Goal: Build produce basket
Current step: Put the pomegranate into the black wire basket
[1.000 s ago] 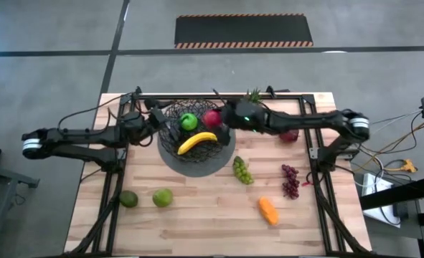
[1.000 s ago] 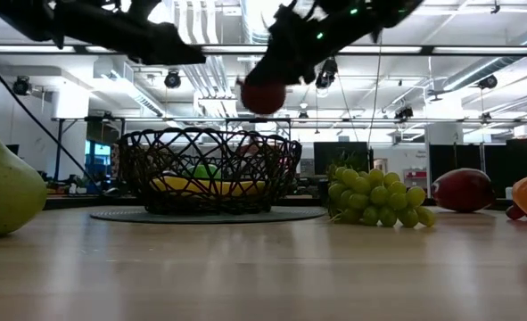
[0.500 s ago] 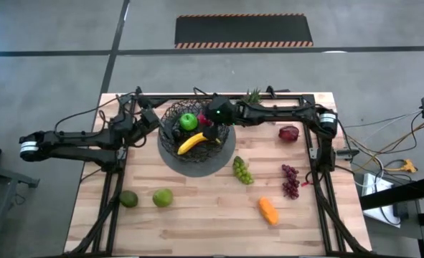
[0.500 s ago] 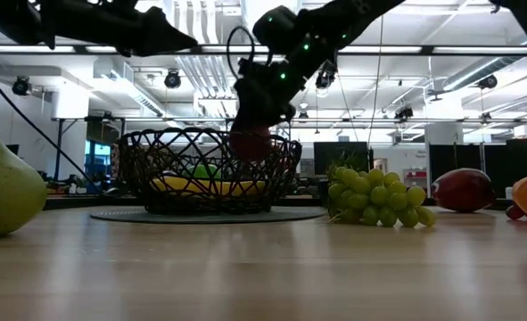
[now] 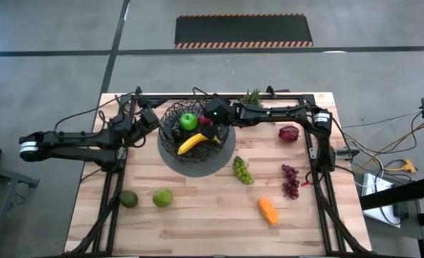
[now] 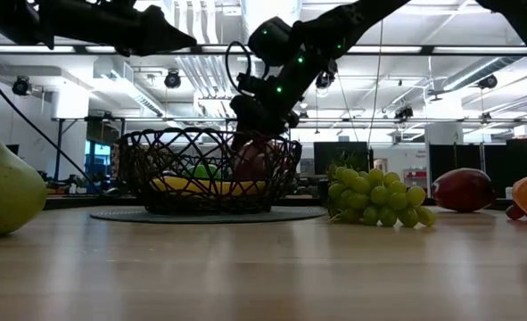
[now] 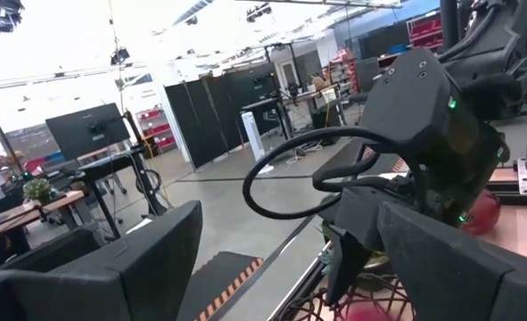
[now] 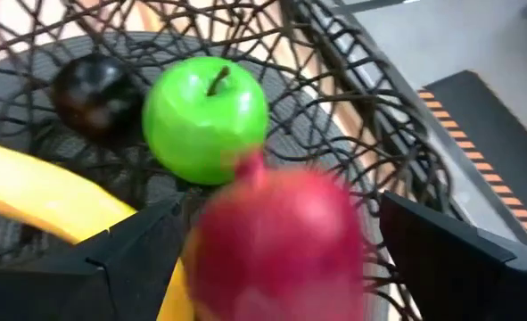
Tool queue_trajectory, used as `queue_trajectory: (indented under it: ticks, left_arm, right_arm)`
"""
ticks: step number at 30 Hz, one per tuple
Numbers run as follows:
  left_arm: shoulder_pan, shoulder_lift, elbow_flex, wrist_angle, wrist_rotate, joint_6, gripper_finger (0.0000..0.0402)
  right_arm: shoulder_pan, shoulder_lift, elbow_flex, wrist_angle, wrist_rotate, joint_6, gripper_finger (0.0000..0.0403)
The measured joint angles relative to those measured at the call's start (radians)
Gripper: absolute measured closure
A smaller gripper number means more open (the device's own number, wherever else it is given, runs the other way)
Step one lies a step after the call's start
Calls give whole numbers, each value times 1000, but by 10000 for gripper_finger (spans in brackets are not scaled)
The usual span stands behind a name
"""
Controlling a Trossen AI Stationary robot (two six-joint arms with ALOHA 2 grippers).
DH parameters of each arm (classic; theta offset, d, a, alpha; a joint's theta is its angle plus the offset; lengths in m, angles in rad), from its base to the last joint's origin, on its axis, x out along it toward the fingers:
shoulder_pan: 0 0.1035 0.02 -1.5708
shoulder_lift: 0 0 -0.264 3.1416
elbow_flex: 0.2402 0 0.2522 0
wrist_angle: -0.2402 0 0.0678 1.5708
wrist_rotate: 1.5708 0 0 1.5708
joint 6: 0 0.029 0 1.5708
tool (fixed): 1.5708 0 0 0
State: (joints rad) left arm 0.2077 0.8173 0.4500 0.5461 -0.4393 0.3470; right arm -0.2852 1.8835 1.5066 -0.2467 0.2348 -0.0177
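The black wire basket holds a banana, a green apple and a dark round fruit. My right gripper hangs over the basket's right half, open. A red fruit shows blurred between its spread fingers, with a gap on each side. In the low view the red fruit sits inside the basket below the rim. My left gripper waits open at the basket's left rim.
On the table lie green grapes, purple grapes, an orange piece, a dark red fruit and two green fruits. A small potted plant stands at the far edge.
My right gripper has swung from the basket's right side toward the table's left and come down over the basket. The red fruit went from above the rim down into the basket. It then sank lower while the gripper came down a little more.
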Motion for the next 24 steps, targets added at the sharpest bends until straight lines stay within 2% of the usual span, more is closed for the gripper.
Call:
queue_trajectory:
  ticks: [10, 16, 19, 24]
  left_arm:
    - [0, 6, -1, -1, 0, -2, 80]
    - [0, 9, -1, -2, 0, -3, 80]
    - [0, 11, -1, -3, 0, -3, 80]
    - [0, 11, -1, -4, 0, -3, 80]
  right_arm:
    - [1, -34, 0, 5, 2, 5, 40]
    - [26, -104, -1, -83, 1, 2, 42]
    - [47, -148, -5, -123, 1, 7, 58]
    - [95, -223, -39, -144, 1, 36, 109]
